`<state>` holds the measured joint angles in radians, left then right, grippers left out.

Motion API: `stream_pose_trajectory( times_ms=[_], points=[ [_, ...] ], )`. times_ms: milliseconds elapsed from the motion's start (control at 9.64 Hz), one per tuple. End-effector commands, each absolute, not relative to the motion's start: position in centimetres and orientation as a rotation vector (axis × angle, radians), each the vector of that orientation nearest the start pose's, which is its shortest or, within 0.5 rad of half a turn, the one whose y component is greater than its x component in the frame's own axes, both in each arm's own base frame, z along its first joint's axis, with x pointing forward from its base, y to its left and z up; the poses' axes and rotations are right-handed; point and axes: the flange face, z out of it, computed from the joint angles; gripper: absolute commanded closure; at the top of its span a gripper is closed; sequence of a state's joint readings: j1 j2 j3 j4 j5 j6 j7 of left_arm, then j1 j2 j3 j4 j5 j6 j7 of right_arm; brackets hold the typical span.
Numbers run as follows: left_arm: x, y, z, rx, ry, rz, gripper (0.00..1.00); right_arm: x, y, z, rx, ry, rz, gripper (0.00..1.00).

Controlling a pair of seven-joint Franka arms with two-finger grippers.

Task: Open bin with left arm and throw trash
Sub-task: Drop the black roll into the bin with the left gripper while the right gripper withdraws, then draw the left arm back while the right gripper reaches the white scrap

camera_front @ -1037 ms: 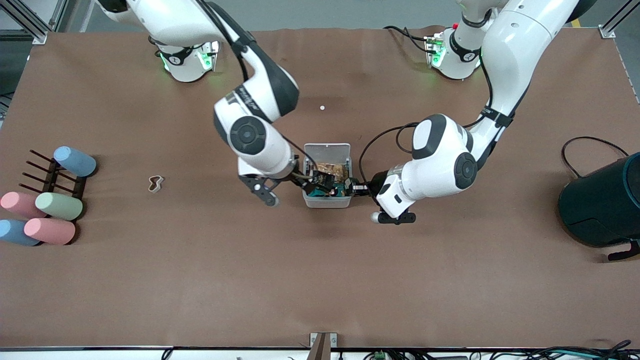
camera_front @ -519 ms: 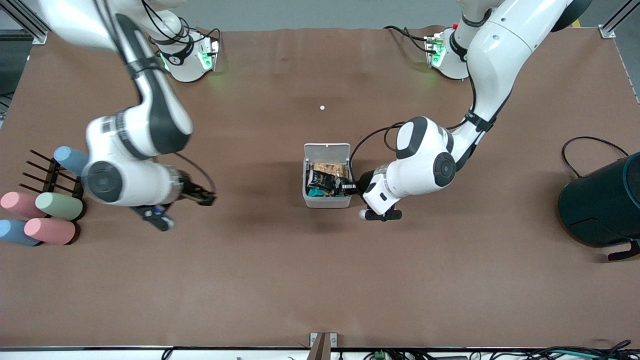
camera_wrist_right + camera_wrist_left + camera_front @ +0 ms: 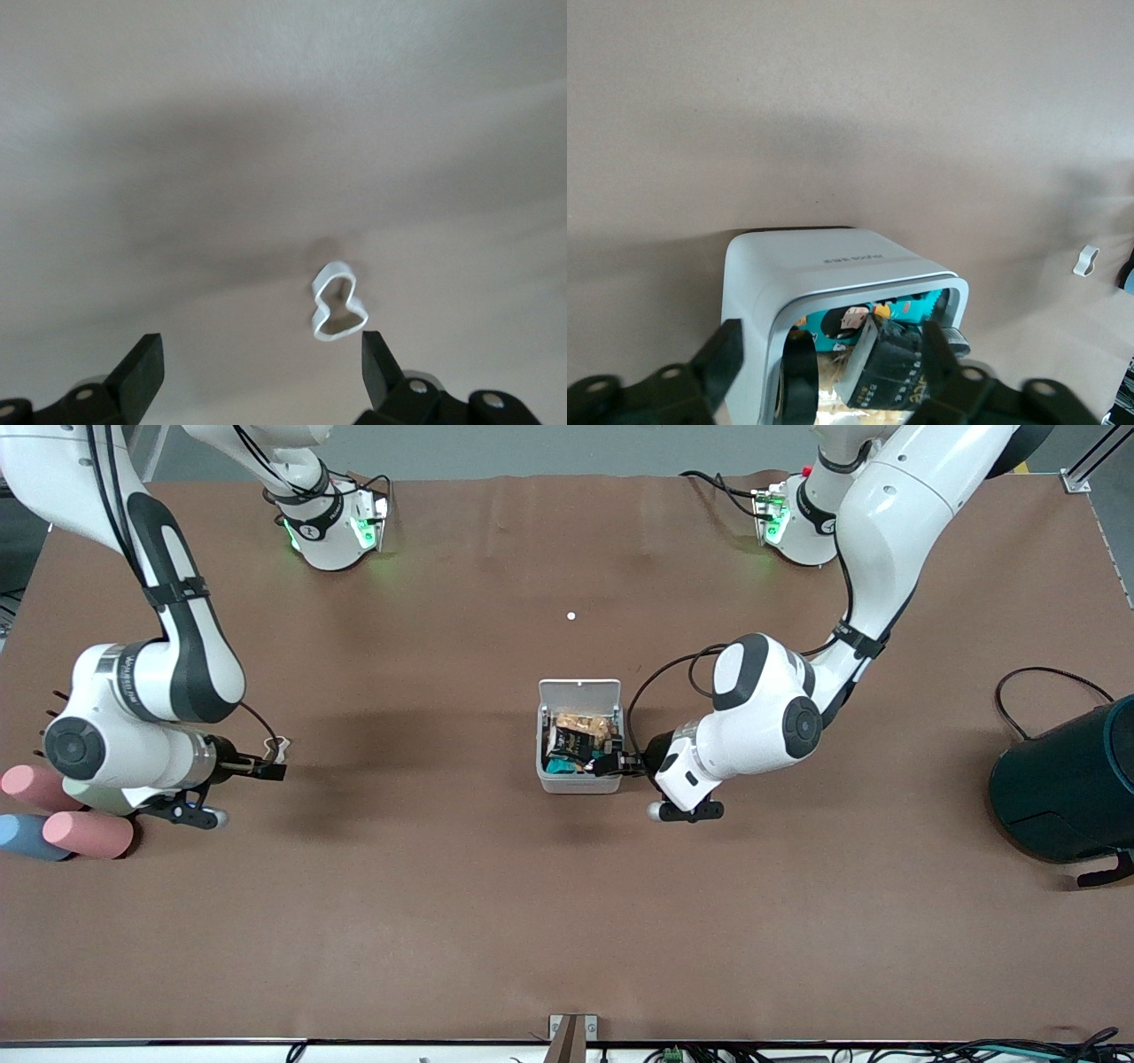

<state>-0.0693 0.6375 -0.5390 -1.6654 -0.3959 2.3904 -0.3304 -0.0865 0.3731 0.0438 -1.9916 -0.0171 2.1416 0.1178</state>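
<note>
The white bin [image 3: 578, 783] stands mid-table with its lid [image 3: 580, 691] raised. A crumpled black wrapper [image 3: 574, 742] lies inside on other scraps; it also shows in the left wrist view [image 3: 897, 370]. My left gripper [image 3: 611, 763] is open at the bin's rim on the side toward the left arm's end, its fingers spread across the opening [image 3: 831, 350]. The whitish loop band [image 3: 282, 747] lies on the table toward the right arm's end. My right gripper [image 3: 273, 771] is open just above it, with the band [image 3: 336, 310] close to one fingertip [image 3: 376, 359]. The tiny black chunk is out of view.
Pastel cylinders [image 3: 87, 833] lie at the right arm's end of the table, partly under that arm. A large dark teal container [image 3: 1067, 788] with a black cable [image 3: 1041, 677] stands at the left arm's end. A tiny white bead [image 3: 570, 615] lies between the bin and the bases.
My right gripper has left the bin, with the black wrapper now lying inside, and has swung toward the right arm's end to the loop band. The left gripper has stayed at the bin.
</note>
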Motion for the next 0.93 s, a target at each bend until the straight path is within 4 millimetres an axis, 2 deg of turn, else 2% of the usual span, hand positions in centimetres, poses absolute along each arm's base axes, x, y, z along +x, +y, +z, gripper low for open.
stream_pose_trajectory(
  times_ms=[0, 104, 207, 415, 519, 622, 726, 830],
  points=[
    [60.8, -32.1, 33.6, 2.6, 0.115, -0.158, 0.0, 53.6, -4.1, 23.8, -3.135, 0.045, 0.226, 0.02],
    [62.0, -29.0, 34.7, 2.684, 0.064, -0.115, 0.0, 52.7, -4.5, 22.3, -3.137, 0.054, 0.166, 0.02],
    [62.6, -26.9, 36.3, 2.749, 0.017, -0.091, 0.0, 52.2, -4.5, 21.8, -3.137, 0.053, 0.16, 0.02],
    [64.0, -21.9, 40.7, 2.938, -0.117, -0.098, 0.0, 51.3, -4.8, 20.4, -3.158, 0.007, 0.112, 0.02],
    [64.6, -19.5, 43.7, 2.987, -0.163, -0.123, 0.0, 50.4, -5.7, 19.0, -3.156, 0.018, 0.088, 0.03],
    [65.2, -17.3, 46.4, 3.014, -0.207, -0.144, 0.0, 50.3, -6.0, 18.8, -3.155, -0.006, 0.097, 0.08],
    [65.3, -14.7, 48.0, 3.033, -0.207, -0.195, 0.0, 50.2, -6.1, 18.6, -3.153, -0.006, 0.107, 0.25],
    [64.9, -11.7, 52.4, 3.051, -0.142, -0.126, 0.0, 49.9, -6.1, 17.8, -3.149, -0.004, 0.13, 0.42]
  ],
)
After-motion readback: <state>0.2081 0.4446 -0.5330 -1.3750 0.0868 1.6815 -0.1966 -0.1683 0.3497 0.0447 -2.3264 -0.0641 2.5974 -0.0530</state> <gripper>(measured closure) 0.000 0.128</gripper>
